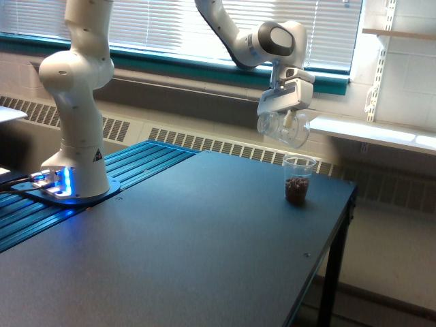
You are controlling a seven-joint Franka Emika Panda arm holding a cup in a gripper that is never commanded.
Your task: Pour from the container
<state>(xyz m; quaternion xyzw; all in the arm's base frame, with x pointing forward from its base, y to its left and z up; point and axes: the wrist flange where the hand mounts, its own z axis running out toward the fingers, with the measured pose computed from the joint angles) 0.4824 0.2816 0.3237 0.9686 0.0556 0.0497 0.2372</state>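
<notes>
My gripper is shut on the container, a clear rounded tumbler held tipped over on its side, mouth toward the exterior view's right and slightly down. It looks empty, and nothing falls from it. Just below and slightly right of it, a narrower clear tapered cup stands upright on the dark table, holding brown material in its lower part. A gap separates the tumbler's rim from the cup's rim.
The arm's white base stands on a blue ribbed mat at the exterior view's left. The table's right edge drops off close beside the cup. A white shelf and a window with blinds lie behind.
</notes>
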